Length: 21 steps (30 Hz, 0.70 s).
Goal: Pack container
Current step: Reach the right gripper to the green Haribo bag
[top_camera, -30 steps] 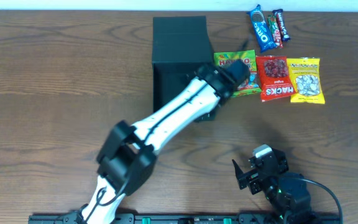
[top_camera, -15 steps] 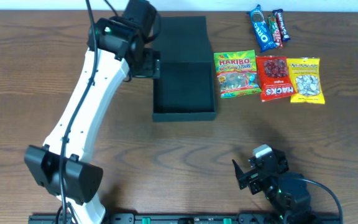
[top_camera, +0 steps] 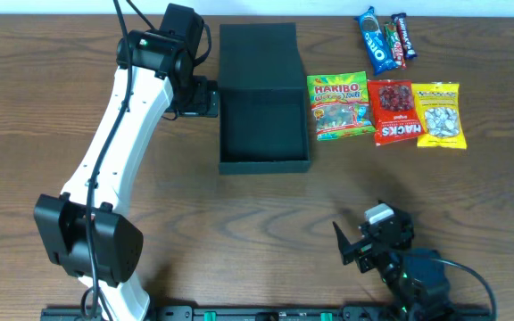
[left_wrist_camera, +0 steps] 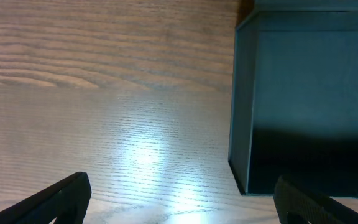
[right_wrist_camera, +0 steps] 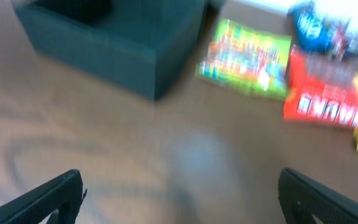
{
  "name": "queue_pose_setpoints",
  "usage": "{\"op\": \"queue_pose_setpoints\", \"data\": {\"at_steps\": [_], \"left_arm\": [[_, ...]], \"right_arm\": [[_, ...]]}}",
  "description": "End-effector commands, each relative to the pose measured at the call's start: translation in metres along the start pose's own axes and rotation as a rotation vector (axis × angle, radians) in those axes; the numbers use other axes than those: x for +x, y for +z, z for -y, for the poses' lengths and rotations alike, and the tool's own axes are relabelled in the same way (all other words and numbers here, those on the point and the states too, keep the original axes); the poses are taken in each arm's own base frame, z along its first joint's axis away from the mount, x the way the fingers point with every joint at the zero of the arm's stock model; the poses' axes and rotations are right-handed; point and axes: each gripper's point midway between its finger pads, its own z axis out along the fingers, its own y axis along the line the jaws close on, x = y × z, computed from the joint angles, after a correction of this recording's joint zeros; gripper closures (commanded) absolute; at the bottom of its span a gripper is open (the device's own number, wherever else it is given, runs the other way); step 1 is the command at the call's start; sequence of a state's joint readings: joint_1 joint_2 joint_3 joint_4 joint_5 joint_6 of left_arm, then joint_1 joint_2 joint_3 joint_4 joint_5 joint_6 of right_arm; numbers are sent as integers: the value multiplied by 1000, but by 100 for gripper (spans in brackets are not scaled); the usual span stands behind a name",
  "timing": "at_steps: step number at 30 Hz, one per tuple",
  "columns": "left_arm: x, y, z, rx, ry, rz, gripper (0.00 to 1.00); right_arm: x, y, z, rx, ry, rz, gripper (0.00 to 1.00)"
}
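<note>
Overhead: container (top_camera: pixel 264 125) sits upper-middle of the table (top_camera: pixel 52 98), open, lid flap folded back on the far side. Nothing visible inside, just dark floor. Left arm reaches up from the near-left edge. Left gripper (top_camera: pixel 209 98) is just beside the container's left wall, outside it. Contact can't be judged from here. Snacks lie in a loose row right of the container: Haribo bag (top_camera: pixel 339 105) just beside its right wall, then red Hacks bag (top_camera: pixel 393 111), then yellow packet (top_camera: pixel 438 114). Oreo pack (top_camera: pixel 375 40) and a dark bar wrapper (top_camera: pixel 402 37) lie behind them at the far edge. Right gripper (top_camera: pixel 350 250) is parked near the front right, well apart from everything.

Left wrist: both fingers (left_wrist_camera: pixel 67 193) sit at the bottom corners of the frame, spread wide, nothing between them. Bare wood below. Container corner and its left wall fill the right side.

Right wrist: blurred. Fingers (right_wrist_camera: pixel 42 199) are spread wide and hold nothing. Container is at top left, with the Haribo bag, the red Hacks bag and the blue Oreo pack off to the right. The yellow packet is only a sliver at the right edge.
</note>
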<state>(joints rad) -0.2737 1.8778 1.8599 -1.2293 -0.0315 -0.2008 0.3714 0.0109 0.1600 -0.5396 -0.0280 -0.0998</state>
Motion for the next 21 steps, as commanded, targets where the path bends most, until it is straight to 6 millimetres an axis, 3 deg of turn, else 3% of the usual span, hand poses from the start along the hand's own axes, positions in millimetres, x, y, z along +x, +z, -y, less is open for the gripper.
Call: {"op": "queue_pose_setpoints", "data": {"at_steps": [1, 4, 6, 14, 21], "left_arm": [[1, 2, 2, 22, 18, -13, 5], [1, 2, 3, 25, 19, -13, 5], [1, 2, 3, 29, 34, -14, 5], [-3, 2, 5, 33, 35, 3, 5], [-22, 1, 8, 45, 29, 81, 5]], "right_arm": [[-22, -3, -25, -161, 156, 89, 1], [-51, -19, -65, -449, 471, 127, 1], [-55, -24, -73, -514, 612, 94, 1], [-107, -22, -4, -228, 704, 404, 1], [-113, -4, 28, -162, 765, 266, 1]]}}
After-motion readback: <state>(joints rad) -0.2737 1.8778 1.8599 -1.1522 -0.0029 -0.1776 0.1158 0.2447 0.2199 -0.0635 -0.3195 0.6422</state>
